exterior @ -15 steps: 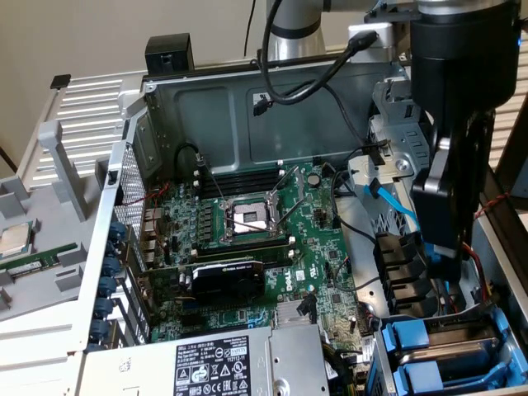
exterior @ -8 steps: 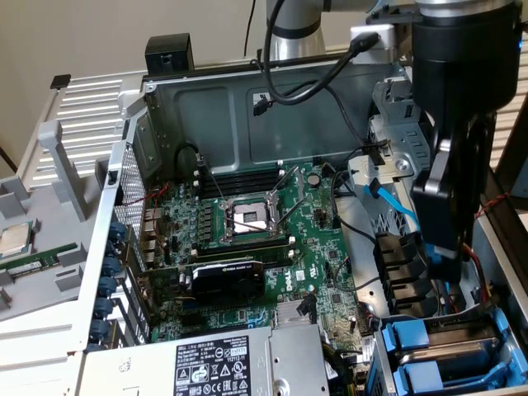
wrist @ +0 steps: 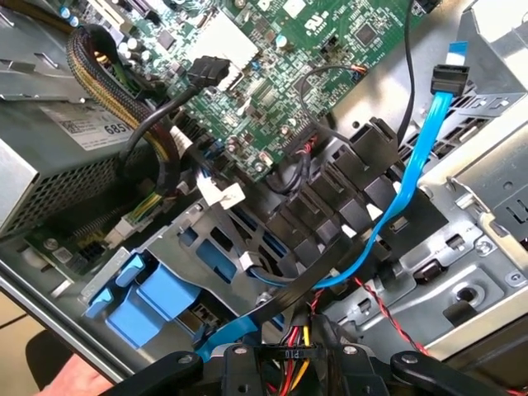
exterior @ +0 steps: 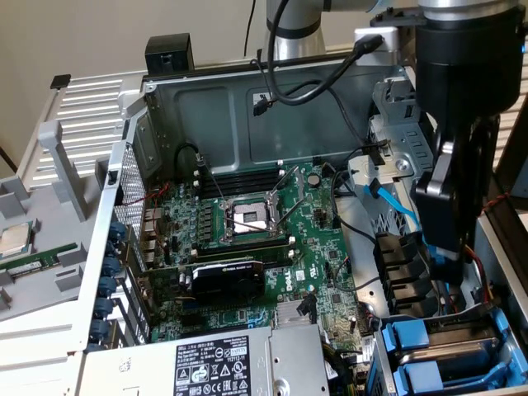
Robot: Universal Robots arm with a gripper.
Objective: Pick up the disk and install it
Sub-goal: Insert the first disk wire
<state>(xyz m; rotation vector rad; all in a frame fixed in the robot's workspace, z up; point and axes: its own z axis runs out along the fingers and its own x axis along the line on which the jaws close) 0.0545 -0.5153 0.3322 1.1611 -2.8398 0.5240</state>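
Gripper hangs inside the open computer case, beside black plastic brackets at the motherboard's edge. Whether it grips anything, I cannot tell. The disk shows as bright blue carrier plastic around a grey strip. It sits in the drive cage at the case's corner, exterior view's lower right. Its label is hidden and its body is cut off. It lies near the gripper, lower down.

Matt grey sheet-metal computer case, green circuit-board motherboard with shiny metal socket, smooth bright blue plastic drive carriers, glossy blue flat cable, paper-labelled grey metal power supply, matt black gripper
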